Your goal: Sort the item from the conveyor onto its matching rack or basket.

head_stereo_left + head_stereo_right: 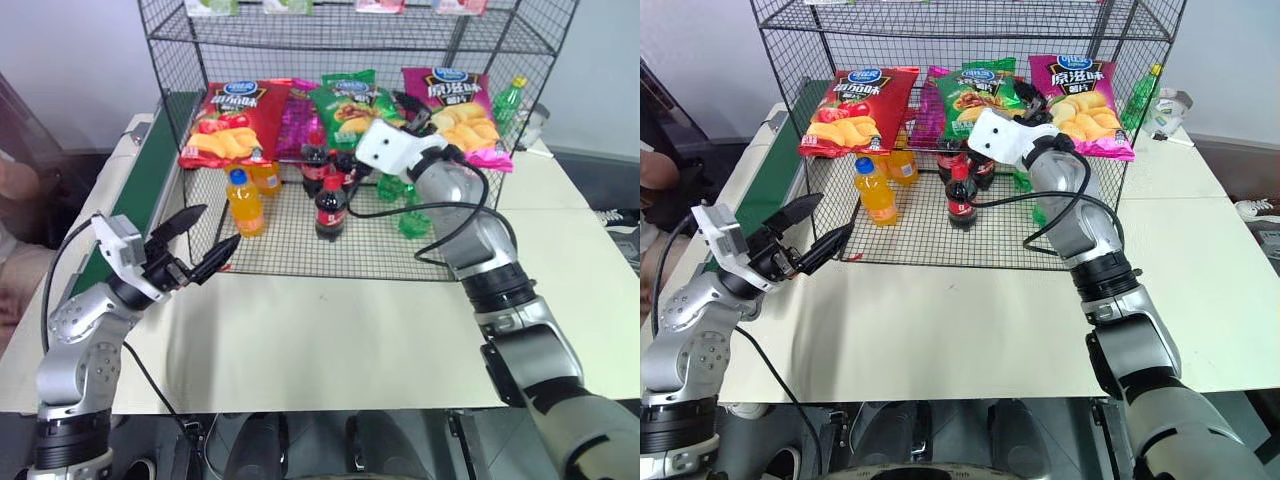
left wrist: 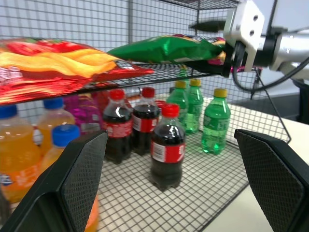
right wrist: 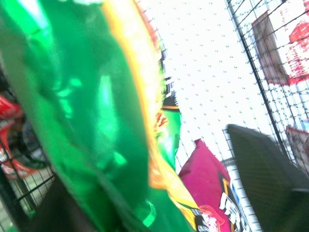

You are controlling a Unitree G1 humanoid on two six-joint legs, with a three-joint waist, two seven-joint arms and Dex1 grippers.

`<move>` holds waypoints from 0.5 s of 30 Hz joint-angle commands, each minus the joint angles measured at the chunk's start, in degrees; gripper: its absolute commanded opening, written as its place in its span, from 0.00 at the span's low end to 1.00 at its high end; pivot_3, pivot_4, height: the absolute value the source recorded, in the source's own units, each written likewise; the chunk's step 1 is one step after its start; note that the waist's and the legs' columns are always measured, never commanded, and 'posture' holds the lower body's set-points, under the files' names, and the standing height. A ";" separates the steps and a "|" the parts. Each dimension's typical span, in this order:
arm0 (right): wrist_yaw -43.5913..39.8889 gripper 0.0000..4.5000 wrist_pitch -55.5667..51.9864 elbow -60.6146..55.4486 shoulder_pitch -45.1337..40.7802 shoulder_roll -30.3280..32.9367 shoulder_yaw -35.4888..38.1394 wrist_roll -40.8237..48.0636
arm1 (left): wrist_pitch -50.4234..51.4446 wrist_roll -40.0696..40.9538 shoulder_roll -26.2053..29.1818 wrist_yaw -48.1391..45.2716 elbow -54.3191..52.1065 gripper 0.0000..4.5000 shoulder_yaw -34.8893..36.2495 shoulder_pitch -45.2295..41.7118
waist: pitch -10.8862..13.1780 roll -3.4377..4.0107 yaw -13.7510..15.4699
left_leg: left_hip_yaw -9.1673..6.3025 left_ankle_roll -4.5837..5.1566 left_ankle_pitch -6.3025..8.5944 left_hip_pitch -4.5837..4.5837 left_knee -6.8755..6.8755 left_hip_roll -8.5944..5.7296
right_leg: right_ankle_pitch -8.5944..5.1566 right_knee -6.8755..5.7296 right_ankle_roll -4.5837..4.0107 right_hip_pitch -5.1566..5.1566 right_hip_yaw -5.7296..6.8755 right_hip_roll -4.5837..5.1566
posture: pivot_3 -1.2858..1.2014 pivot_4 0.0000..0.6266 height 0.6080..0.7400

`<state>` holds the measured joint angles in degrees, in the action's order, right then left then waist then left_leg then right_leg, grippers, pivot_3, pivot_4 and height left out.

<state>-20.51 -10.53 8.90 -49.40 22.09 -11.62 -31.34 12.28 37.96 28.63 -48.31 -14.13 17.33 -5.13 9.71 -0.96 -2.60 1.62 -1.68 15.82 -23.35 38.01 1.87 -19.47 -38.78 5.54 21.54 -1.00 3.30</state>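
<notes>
From the head, the right gripper (image 1: 372, 128) is buried among the bags on the middle tier of the black wire rack (image 1: 175, 60), its fingers only partly showing beyond its white housing, so from there I cannot tell how they stand. The left wrist camera sees it side-on at the edge of the green crisps bag (image 2: 164, 48), which lies flat on that tier between the red crisps bag (image 1: 232, 118) and the magenta crisps bag (image 1: 455, 112). The right wrist camera shows one dark finger (image 3: 263, 166) standing off from the green foil, the jaws apart. On the bottom tier stand orange drink bottles (image 1: 244, 201), cola bottles (image 1: 329, 206) and green bottles (image 2: 215, 121). The left gripper (image 1: 200, 240) hovers spread and empty before the rack. The conveyor (image 1: 140, 190) runs along the left, partly hidden.
</notes>
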 commanded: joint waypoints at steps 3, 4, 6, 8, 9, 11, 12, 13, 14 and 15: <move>-10.54 0.93 -7.65 -12.81 4.35 0.41 1.43 6.96 | 0.87 -0.58 1.66 1.31 -2.70 1.00 0.64 1.73 | 0.00 0.01 0.00 | 0.00 0.00 0.00 0.01 -0.01 0.02 | 0.00 -0.08 0.00 0.02 -0.01 -0.01 | 0.52 0.24 0.99; -12.16 0.93 -8.79 -14.57 4.75 0.95 1.97 8.37 | 1.11 -0.65 1.80 1.58 -2.82 1.00 0.62 1.97 | 0.00 0.01 0.05 | -0.01 0.00 0.00 0.02 0.00 0.01 | 0.00 -0.09 0.00 0.01 -0.01 0.00 | 0.52 0.24 0.99; -15.43 0.93 -11.81 -17.80 5.69 1.68 2.77 11.25 | 1.14 -0.65 1.91 1.85 -2.97 1.00 0.60 2.33 | 0.01 0.01 0.15 | -0.01 0.00 0.00 0.02 0.00 -0.03 | 0.00 -0.10 0.00 0.01 0.01 0.05 | 0.52 0.24 0.99; -16.35 0.93 -15.43 -20.83 6.24 1.43 3.69 13.03 | 1.53 -1.52 2.34 2.78 -2.94 1.00 0.41 2.78 | 0.01 0.02 0.20 | -0.02 0.00 0.00 0.01 0.00 -0.04 | 0.00 -0.10 0.00 0.01 0.02 0.08 | 0.52 0.24 0.99; -17.24 0.93 -17.79 -22.73 6.71 0.97 4.26 14.78 | 1.55 -1.78 2.54 2.82 -2.98 1.00 0.28 2.93 | 0.01 0.02 0.18 | -0.02 0.00 0.00 0.00 0.00 -0.04 | 0.00 -0.10 0.00 0.02 0.02 0.08 | 0.52 0.24 0.99; -20.56 0.93 -20.57 -26.93 7.72 1.56 4.84 18.91 | 1.79 -2.36 2.89 3.46 -3.27 1.00 0.26 3.34 | 0.01 0.03 0.18 | -0.02 0.00 0.00 -0.01 -0.01 -0.04 | 0.00 -0.10 0.00 0.04 0.02 0.09 | 0.52 0.24 0.99; -21.17 0.93 -22.16 -28.97 8.01 1.15 6.97 21.89 | 2.20 -2.42 3.25 3.46 -3.67 1.00 0.31 3.96 | 0.01 0.02 0.18 | -0.02 0.00 0.00 -0.01 -0.01 -0.04 | 0.00 -0.09 0.00 0.05 0.02 0.09 | 0.52 0.24 0.99; -21.29 0.93 -23.27 -30.30 8.18 0.96 8.41 23.90 | 2.49 -2.41 3.48 3.43 -3.93 1.00 0.37 4.43 | 0.01 0.03 0.15 | -0.02 0.01 0.00 -0.02 -0.02 -0.04 | 0.00 -0.08 0.00 0.05 0.02 0.09 | 0.52 0.24 0.99; -23.76 0.93 -25.97 -32.50 9.17 0.70 11.24 29.37 | 3.21 -1.98 4.09 3.01 -4.27 1.00 0.62 5.10 | 0.01 0.03 0.13 | -0.02 0.01 0.01 -0.02 -0.03 -0.04 | 0.00 -0.07 0.00 0.05 0.02 0.09 | 0.52 0.24 0.99; -26.06 0.93 -28.77 -34.57 10.10 0.17 15.27 35.89 | 3.91 -1.40 4.75 2.60 -4.42 1.00 1.13 5.70 | 0.01 0.02 0.15 | -0.03 0.01 0.01 -0.03 -0.04 -0.04 | 0.00 -0.07 0.00 0.05 0.02 0.10 | 0.52 0.24 0.99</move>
<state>-43.88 -36.21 -20.88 -39.61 22.69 -1.86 -3.32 15.61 35.63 32.18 -45.16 -16.55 16.99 0.00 9.72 -0.94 -2.44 1.57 -1.66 15.83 -23.38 37.96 1.84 -19.47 -38.82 5.54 21.56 -0.96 3.40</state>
